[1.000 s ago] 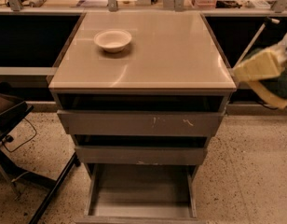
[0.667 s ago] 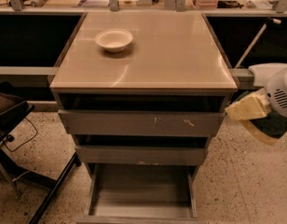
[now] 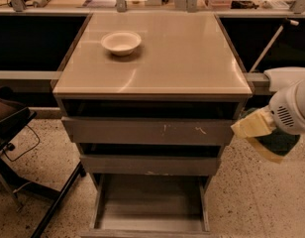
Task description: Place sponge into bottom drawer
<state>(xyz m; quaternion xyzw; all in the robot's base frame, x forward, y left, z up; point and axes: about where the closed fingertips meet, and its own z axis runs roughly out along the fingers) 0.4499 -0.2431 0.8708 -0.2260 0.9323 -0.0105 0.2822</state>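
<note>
Camera view. At far right, level with top drawer (image 3: 147, 131) and off to the side of cabinet (image 3: 167, 68): gripper (image 3: 259, 137), jaws pinched on sponge (image 3: 279, 143), dark green face showing, yellow edge below. Down low, pulled out and open: bottom drawer (image 3: 150, 202), well apart from sponge, below and to the left. On cabinet, back left: bowl (image 3: 121, 42), not involved. Sponge likely light, soft, squashy; needs no hard squeeze, best held across the wavy sides. Nothing fragile; should land in the tray without harm.

white bowl (image 3: 121, 42) on tan cabinet top (image 3: 187, 58)
</note>
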